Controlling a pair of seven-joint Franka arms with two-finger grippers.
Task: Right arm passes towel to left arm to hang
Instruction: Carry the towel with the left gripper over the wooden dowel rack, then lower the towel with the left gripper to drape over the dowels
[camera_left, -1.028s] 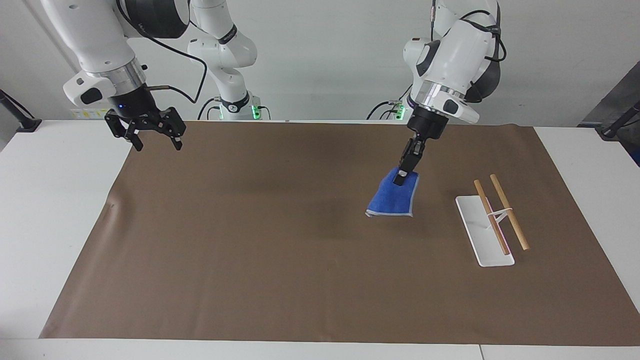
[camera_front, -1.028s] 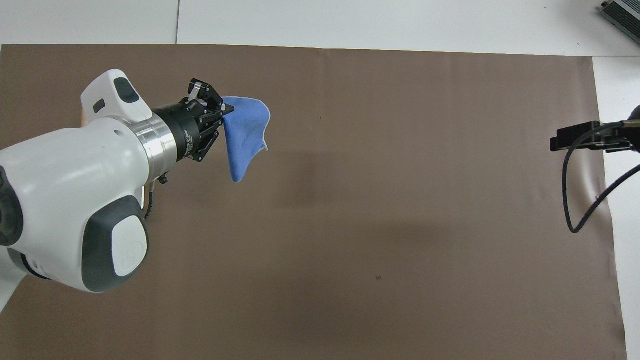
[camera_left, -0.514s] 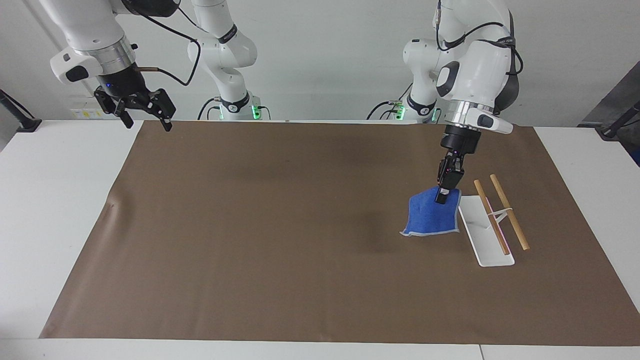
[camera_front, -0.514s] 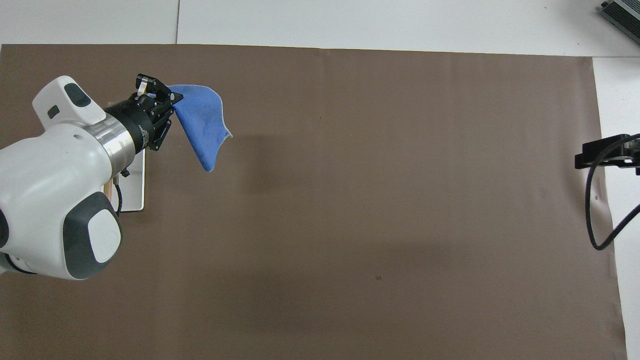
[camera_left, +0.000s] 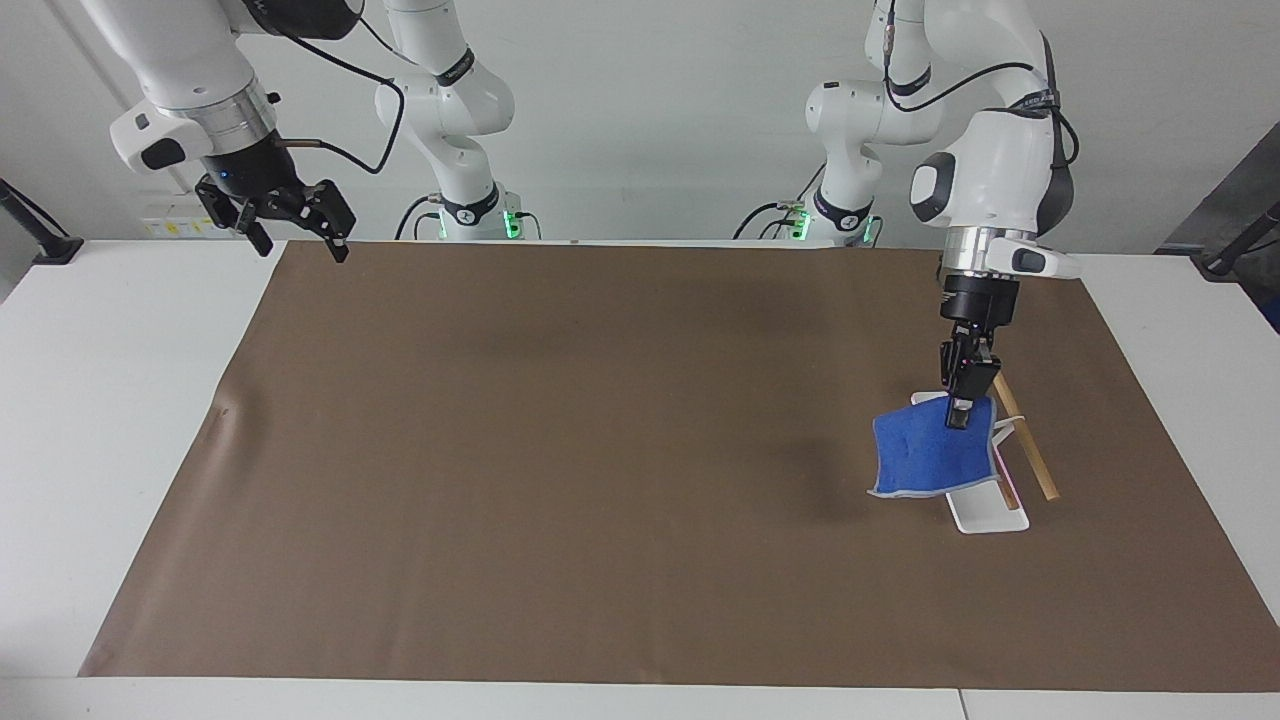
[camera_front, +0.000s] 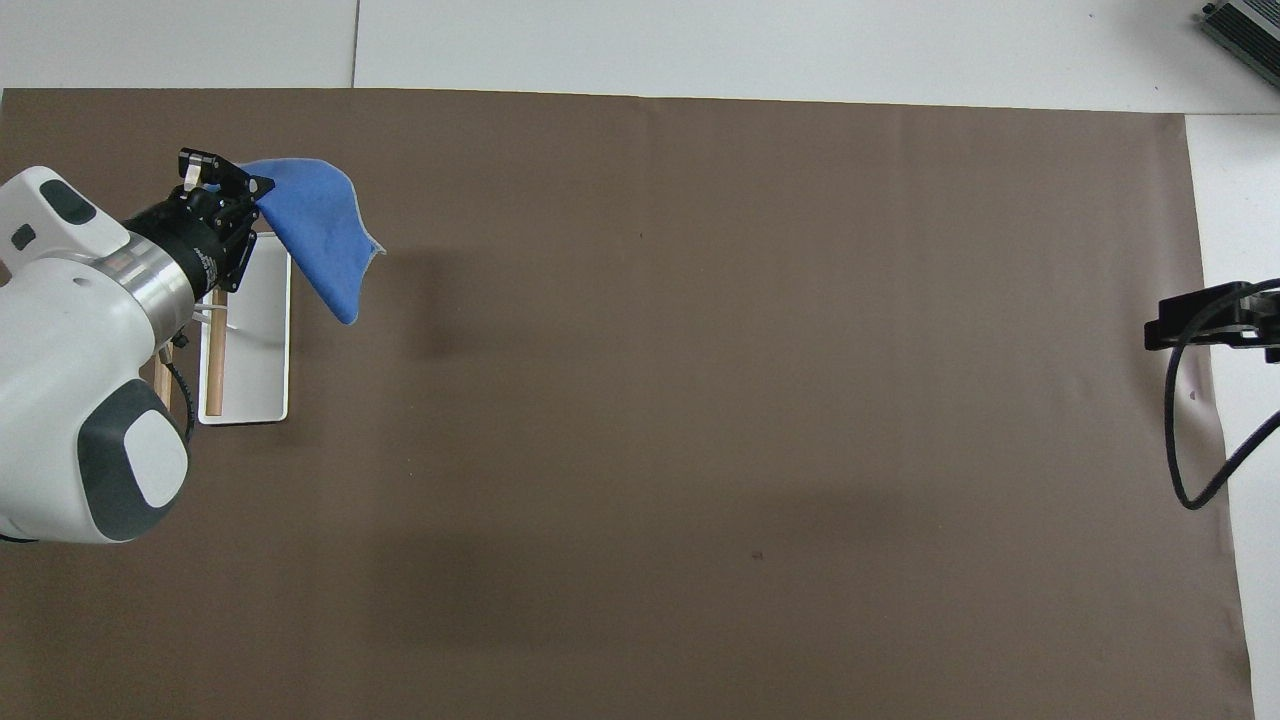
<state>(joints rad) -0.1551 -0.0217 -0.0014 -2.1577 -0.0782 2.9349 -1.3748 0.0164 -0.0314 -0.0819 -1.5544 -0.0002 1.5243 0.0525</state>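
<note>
My left gripper (camera_left: 960, 415) is shut on the top edge of the bright-blue towel (camera_left: 925, 455) and holds it in the air over the rack. The towel hangs down in front of the rack's white base (camera_left: 985, 515) and covers part of one of its two wooden bars (camera_left: 1030, 460). In the overhead view the left gripper (camera_front: 250, 195) holds the towel (camera_front: 315, 230) over the end of the rack base (camera_front: 255, 340) that is farther from the robots. My right gripper (camera_left: 297, 243) is open and empty, raised over the mat's edge at the right arm's end; it also shows in the overhead view (camera_front: 1200, 320).
A large brown mat (camera_left: 600, 450) covers most of the white table (camera_left: 120, 420). The rack stands on the mat toward the left arm's end. A black cable (camera_front: 1185, 430) hangs from the right arm.
My left gripper has carried the towel toward the left arm's end of the table, from beside the rack to over it. The right gripper rose and drew back toward the robots, then held.
</note>
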